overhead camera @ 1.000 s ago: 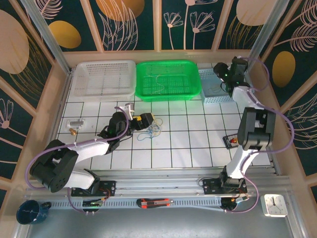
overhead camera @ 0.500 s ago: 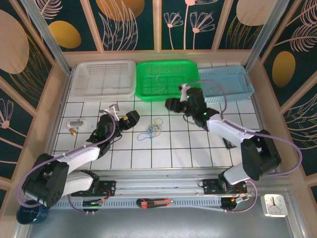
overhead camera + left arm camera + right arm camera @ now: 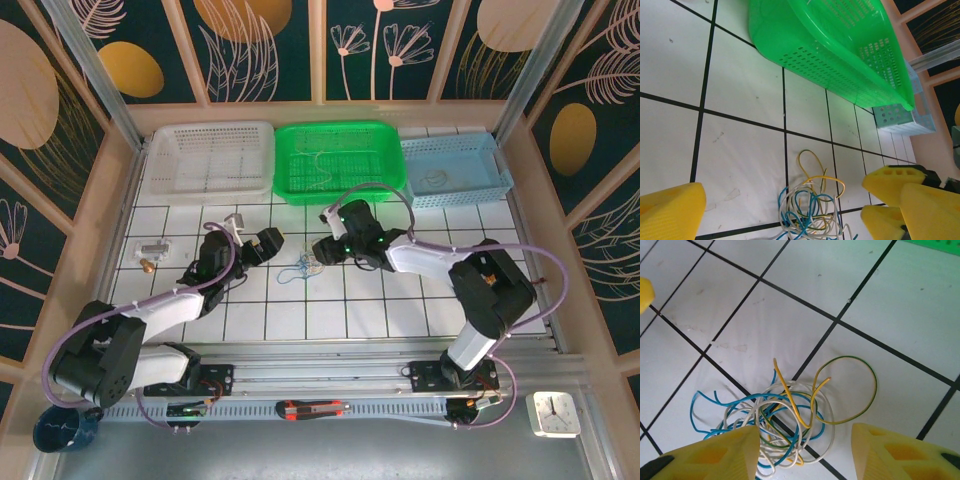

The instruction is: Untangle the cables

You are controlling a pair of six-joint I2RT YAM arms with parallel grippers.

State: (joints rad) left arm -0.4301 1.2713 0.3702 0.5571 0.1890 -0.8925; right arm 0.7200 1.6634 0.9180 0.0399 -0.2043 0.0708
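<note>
The cables (image 3: pixel 306 266) lie as a small clump of blue, yellow, green-yellow and whitish wires on the white tiled table (image 3: pixel 400 290). My right gripper (image 3: pixel 322 250) hangs open just over the clump's right side. In the right wrist view the cables (image 3: pixel 785 415) sit between its yellow fingers (image 3: pixel 725 455), with one green-yellow loop reaching out past them. My left gripper (image 3: pixel 268 243) stands open a little to the left of the clump. In the left wrist view the cables (image 3: pixel 810 207) lie ahead between its fingers (image 3: pixel 670 210), and the right gripper's yellow fingers (image 3: pixel 892 180) show beside them.
Three baskets line the back: white (image 3: pixel 208 160), green (image 3: pixel 340 160) with a thin wire inside, and blue (image 3: pixel 455 168). Small metal parts (image 3: pixel 152 250) lie at the left of the table. A cutter (image 3: pixel 312 408) and a clock (image 3: pixel 553 412) sit by the near rail.
My right arm has swung from the blue basket at the back right down to the clump. My left gripper has drawn back leftward from the clump, which stayed in place.
</note>
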